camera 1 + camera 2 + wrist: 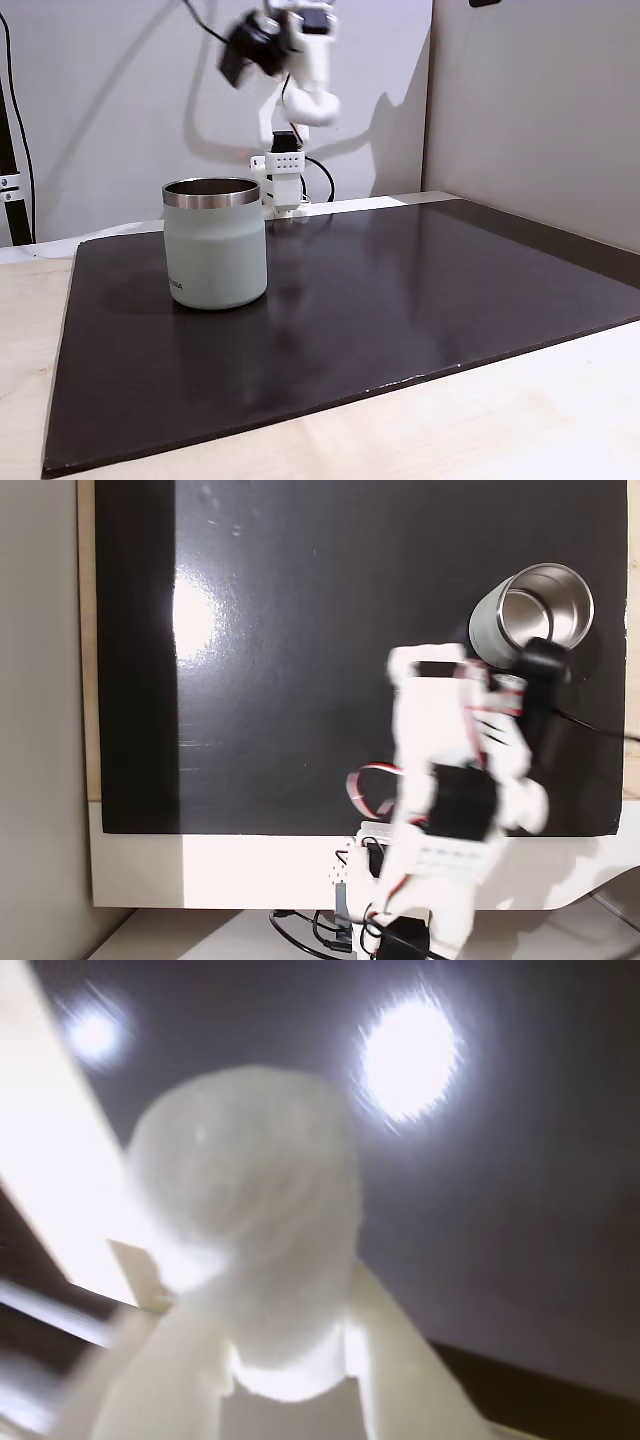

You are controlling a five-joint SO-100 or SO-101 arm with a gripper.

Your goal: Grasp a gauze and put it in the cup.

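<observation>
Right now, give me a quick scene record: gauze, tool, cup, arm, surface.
gauze: white roll held in the tool, close to the wrist camera, blurred
tool: shut on the gauze, raised well above the mat
cup: mint green, steel rim, upright on the mat; inside looks empty in a fixed view
arm: motion-blurred, near the cup in a fixed view
mat: dark sheet on a pale table
task: gauze not yet in the cup
</observation>
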